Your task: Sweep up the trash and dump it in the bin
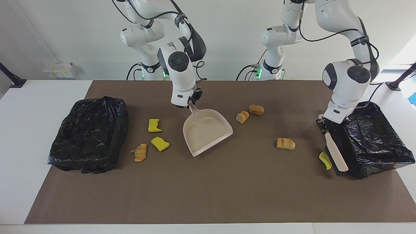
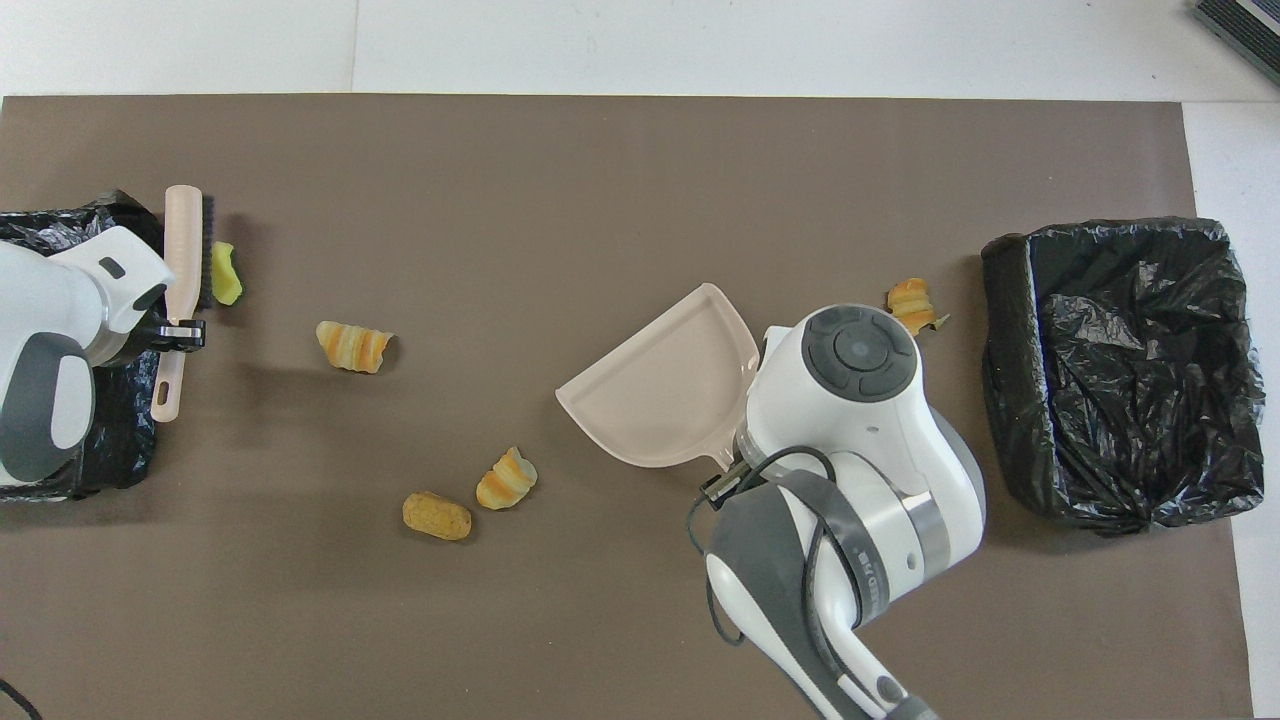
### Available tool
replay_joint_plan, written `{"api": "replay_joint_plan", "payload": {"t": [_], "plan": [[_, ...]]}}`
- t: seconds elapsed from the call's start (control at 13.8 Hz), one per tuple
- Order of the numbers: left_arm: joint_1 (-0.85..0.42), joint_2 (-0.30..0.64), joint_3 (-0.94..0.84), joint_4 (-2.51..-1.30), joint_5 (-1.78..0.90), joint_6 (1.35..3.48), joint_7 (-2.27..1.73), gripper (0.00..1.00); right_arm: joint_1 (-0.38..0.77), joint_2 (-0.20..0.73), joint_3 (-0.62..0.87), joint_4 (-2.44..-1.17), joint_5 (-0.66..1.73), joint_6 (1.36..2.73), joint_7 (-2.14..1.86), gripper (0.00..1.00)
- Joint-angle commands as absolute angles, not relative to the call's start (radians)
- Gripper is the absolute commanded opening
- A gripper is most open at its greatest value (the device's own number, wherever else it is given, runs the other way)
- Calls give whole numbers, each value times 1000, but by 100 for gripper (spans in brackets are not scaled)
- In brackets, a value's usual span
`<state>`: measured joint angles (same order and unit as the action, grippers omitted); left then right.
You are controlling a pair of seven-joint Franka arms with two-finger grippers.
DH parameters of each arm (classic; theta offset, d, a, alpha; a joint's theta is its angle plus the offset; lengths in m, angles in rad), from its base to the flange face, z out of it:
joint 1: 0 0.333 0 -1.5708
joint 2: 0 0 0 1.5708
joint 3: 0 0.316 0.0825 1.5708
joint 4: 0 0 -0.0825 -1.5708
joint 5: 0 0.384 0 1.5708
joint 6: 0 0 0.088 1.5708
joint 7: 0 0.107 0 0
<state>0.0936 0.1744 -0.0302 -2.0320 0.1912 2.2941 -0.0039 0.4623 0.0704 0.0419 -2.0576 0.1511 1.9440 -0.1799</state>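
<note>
The brush (image 1: 336, 155) handle is gripped by the left gripper (image 1: 322, 125), bristles set beside 1 yellow scrap (image 1: 325, 160). The dustpan (image 1: 206, 131) is clamped by the right gripper (image 1: 190, 101). Sweeping is underway; next, the dustpan must be set near that scrap.

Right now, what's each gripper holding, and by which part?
Left gripper is shut on the brush, gripping its handle. Right gripper is shut on the dustpan, gripping its handle.
</note>
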Motion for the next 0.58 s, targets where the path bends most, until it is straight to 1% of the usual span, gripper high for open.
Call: {"api": "replay_joint_plan", "payload": {"t": [0.0,0.15,0.36,0.51], "plan": [[89,203,-43,-2012,204,2281,-2,0,515,-78,48,-2276,146,2078,-296,0],[10,196,-51,-2013,184,2214,-30,0,558,-124,48,-2319,146,2074,-302,0],[-145,173,-51,-2013,147,2077,-185,0,539,-231,46,-2414,146,2066,-429,0],[-230,146,-51,-2011,135,2027,-250,0,538,-252,46,-2442,146,2065,-474,0]]}}
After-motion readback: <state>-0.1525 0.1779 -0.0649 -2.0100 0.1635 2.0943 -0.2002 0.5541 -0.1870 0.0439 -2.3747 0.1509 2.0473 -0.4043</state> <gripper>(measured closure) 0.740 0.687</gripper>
